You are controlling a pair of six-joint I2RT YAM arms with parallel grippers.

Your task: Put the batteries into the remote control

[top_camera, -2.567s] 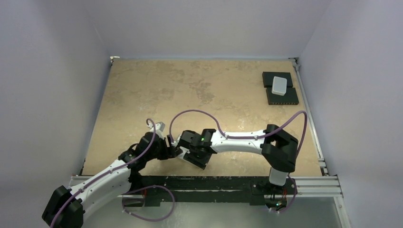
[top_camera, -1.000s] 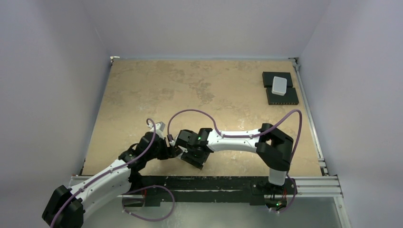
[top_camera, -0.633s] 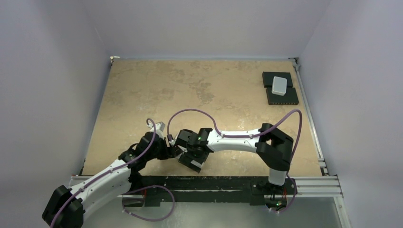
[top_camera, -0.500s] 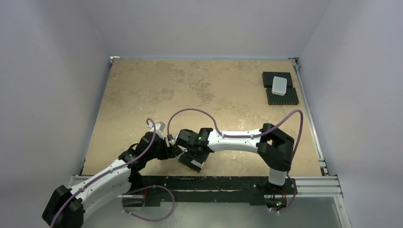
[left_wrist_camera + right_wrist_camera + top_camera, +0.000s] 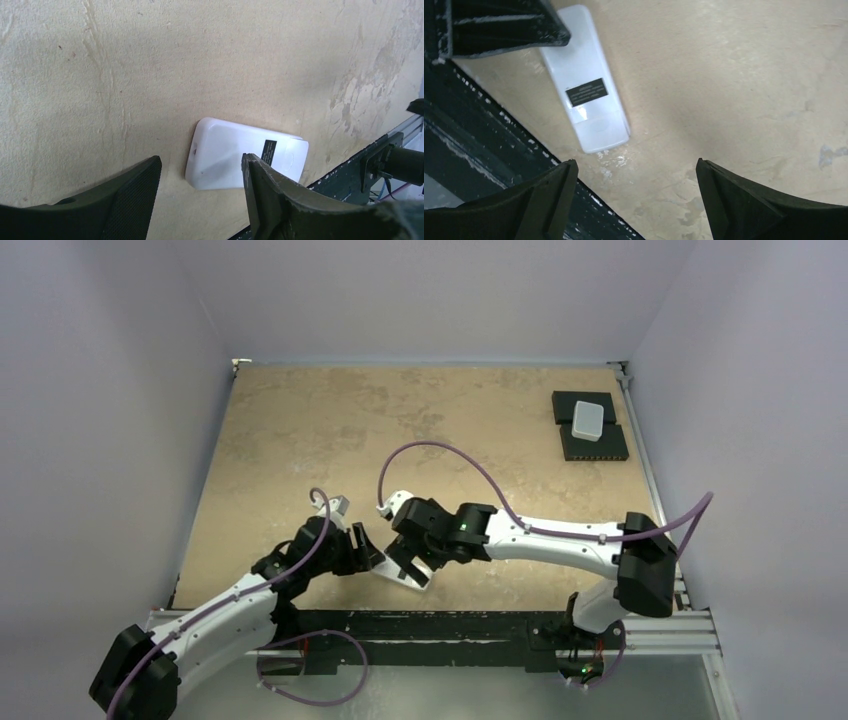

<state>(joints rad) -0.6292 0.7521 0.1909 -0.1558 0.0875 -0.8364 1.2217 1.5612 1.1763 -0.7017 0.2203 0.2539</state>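
Note:
The remote control [image 5: 235, 161] lies flat on the table with its plain white back and a small black label facing up, close to the table's front edge. My left gripper [image 5: 200, 159] stands open over its rounded end. One left finger [image 5: 280, 200] covers part of it; the other stays apart from it. In the right wrist view the remote control [image 5: 585, 95] lies ahead of my right gripper [image 5: 635, 162], which is wide open and holds nothing. From above, both grippers [image 5: 372, 552] [image 5: 408, 562] meet near the front edge. The batteries are out of view.
A plain white box [image 5: 588, 420] sits on black pads [image 5: 594, 445] at the far right of the table. The dark metal rail [image 5: 469, 135] of the front edge runs right beside the remote. Purple cables loop over both arms.
My right gripper has opened wide and pulled back off the remote. The right arm's elbow has swung out to the right. The left arm has barely moved.

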